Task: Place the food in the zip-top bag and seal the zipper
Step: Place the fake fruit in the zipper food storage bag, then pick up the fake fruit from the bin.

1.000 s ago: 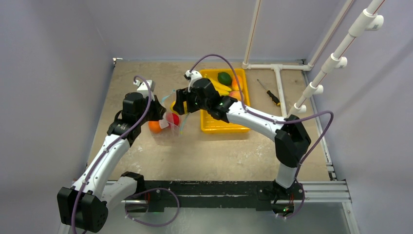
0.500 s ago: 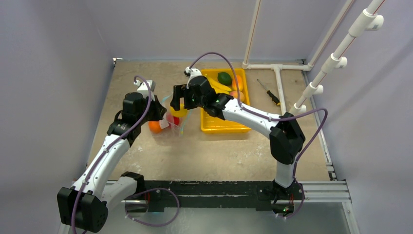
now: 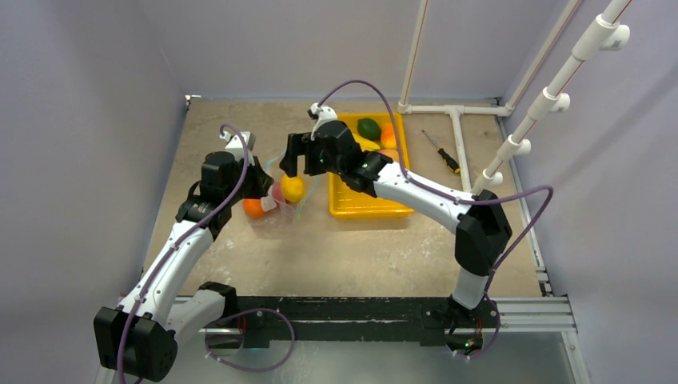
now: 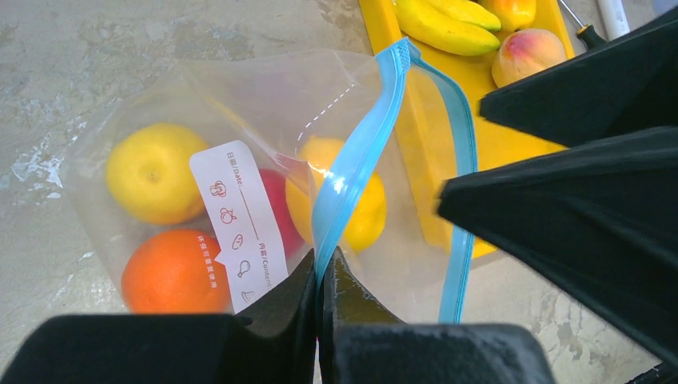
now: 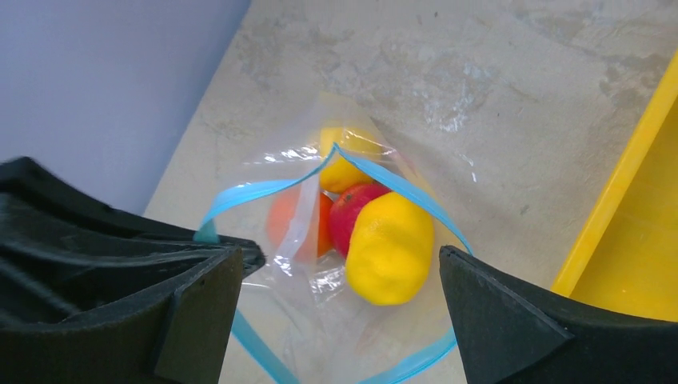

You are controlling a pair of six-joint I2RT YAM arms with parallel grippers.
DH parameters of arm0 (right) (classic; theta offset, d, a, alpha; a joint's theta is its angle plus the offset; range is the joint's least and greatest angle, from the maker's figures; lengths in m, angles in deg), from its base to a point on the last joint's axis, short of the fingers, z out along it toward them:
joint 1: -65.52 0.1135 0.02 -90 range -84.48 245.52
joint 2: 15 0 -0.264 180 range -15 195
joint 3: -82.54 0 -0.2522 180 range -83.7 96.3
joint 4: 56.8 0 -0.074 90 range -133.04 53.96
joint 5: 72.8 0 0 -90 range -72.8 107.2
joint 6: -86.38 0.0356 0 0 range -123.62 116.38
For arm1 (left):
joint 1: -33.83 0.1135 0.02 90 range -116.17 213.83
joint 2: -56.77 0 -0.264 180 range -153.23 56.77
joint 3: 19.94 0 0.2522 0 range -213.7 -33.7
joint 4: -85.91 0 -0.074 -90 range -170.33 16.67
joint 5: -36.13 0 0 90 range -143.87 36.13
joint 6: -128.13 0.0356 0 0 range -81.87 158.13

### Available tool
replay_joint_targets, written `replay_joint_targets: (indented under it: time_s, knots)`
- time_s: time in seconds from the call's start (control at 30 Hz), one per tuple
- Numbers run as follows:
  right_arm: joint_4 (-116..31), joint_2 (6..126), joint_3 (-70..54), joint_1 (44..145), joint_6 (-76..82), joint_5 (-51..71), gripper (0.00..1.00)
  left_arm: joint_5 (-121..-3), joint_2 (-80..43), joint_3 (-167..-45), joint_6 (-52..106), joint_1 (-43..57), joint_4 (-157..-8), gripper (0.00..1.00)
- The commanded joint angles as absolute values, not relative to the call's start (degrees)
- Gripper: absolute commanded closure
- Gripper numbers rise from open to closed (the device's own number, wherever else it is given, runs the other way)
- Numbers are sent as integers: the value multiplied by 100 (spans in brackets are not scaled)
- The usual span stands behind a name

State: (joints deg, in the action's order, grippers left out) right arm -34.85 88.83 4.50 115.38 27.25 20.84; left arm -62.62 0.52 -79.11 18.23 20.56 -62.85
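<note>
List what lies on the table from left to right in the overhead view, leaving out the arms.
Round orange toy fruit → yellow toy lemon → yellow rectangular plastic tray → dark-handled screwdriver.

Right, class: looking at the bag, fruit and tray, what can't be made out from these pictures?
Top view: the right arm covers part of the tray, so fruit left there can't be counted.
Right wrist view: the front lemon hides most of the apple; the bag blurs the orange.
Left wrist view: the right tool blocks much of the tray.
</note>
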Motion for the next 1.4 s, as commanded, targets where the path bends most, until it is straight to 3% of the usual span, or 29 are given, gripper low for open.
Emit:
replay_joint_targets:
  time_s: [0.0,0.27,0.6,0.9,1.37]
  knots:
    - [-3624,8109,349,11560,2799,2454,7,-6345,61,-7940,1906,2030,-6416,100]
    - [-2887,7866,405,11434,2565,3636,7,-6336,52,-7935,1899,2030,-6415,100]
    - [-2622,7800,34,10433,2255,4020,7,-6351,52,-7932,1902,2030,-6415,100]
    - [-2287,8463,-97,10045,2372,5292,4,-6360,-18,-7950,1914,2030,-6416,100]
    - [-2372,9235,-207,9835,2504,6144,1,-6412,-87,-7961,1923,2030,-6430,100]
